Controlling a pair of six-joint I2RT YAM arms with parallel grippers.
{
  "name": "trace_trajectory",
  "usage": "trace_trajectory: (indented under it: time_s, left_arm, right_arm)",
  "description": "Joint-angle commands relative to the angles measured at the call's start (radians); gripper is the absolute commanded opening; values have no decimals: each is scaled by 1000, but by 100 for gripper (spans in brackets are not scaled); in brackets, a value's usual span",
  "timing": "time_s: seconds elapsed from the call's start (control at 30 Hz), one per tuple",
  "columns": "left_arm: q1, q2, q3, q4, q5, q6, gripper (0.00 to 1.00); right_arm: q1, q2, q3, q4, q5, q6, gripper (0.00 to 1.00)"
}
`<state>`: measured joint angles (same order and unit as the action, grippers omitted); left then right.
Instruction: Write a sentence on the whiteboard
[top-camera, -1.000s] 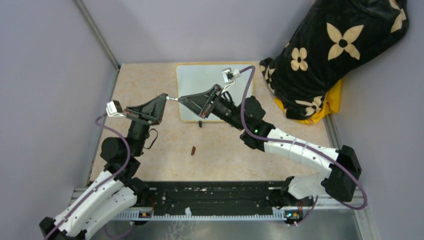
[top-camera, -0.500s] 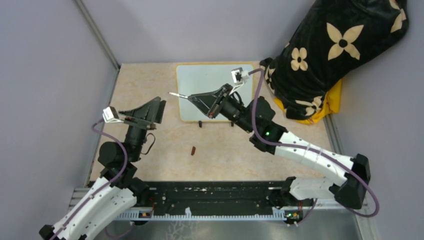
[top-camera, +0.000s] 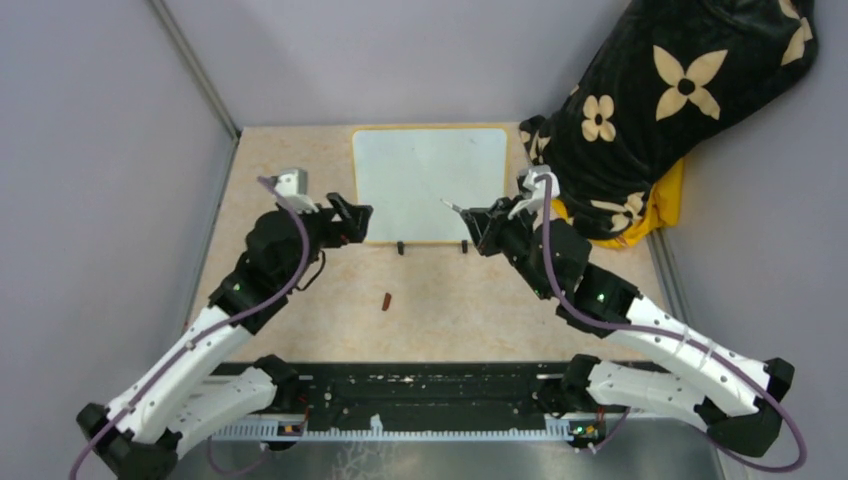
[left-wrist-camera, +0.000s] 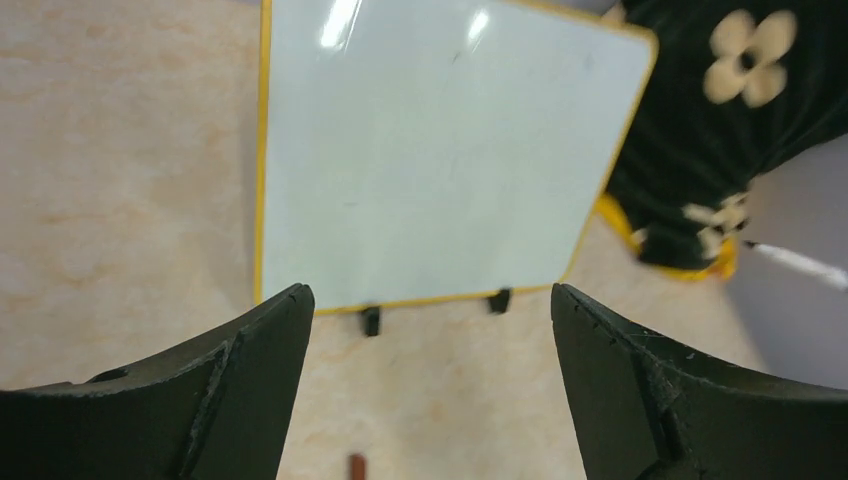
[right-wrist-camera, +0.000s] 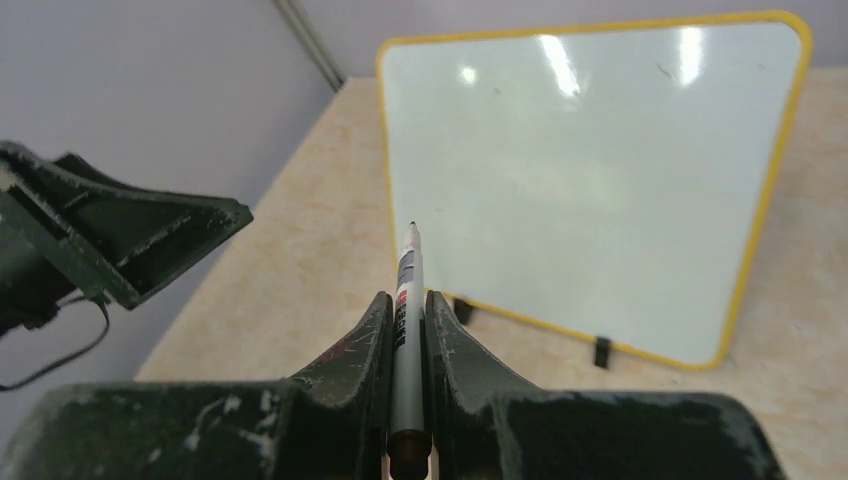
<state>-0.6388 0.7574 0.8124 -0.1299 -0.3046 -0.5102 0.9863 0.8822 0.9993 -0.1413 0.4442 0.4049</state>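
Here, seen from above, a blank whiteboard (top-camera: 428, 180) with a thin yellow frame sits at the 12 o'clock end of a pale stone-patterned table (top-camera: 290, 165), its two small black feet along its 6 o'clock edge; no writing shows on it. The right gripper (right-wrist-camera: 407, 300) is near the board's 5 o'clock corner, its fingers pressed together around a slim grey marker (right-wrist-camera: 410, 255) whose dark tip points toward 11 o'clock, over the lower part of the board. The tip looks clear of the surface, though this is hard to confirm. The left gripper (left-wrist-camera: 430, 310) is just beside the board's 7 o'clock corner, its fingers spread wide apart and holding nothing. A small dark red piece (top-camera: 386, 301), perhaps the marker's cap, lies on the table at 6 o'clock from the board, well apart from both arms. A black cloth with cream flowers (top-camera: 680, 100) is heaped at 2 o'clock. The step in hand appears to be lowering the open left gripper toward the board's 7 o'clock corner to steady it, while the right arm draws the marker back to the right. After that, the right arm should probably carry the marker toward the board's 10 o'clock area, leaving room for two lines, then press lightly so the board does not slide. The empty left gripper could steady the frame near its corner.
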Motion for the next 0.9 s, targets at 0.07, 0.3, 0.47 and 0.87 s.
trace_trajectory:
  time_s: [0.07, 0.3, 0.47, 0.87]
  left_arm:
    - [-1, 164, 8, -100, 142, 283, 94]
    - [-1, 329, -127, 70, 345, 182, 84]
    - [-1, 476, -156, 189, 316, 84, 76]
    - [-9, 733, -123, 346, 114, 20, 55]
  right_arm:
    - [8, -107, -114, -91, 84, -63, 0]
    - [8, -166, -171, -113, 100, -99, 0]
    - [8, -180, -188, -110, 98, -103, 0]
    - [8, -229, -187, -101, 102, -126, 0]
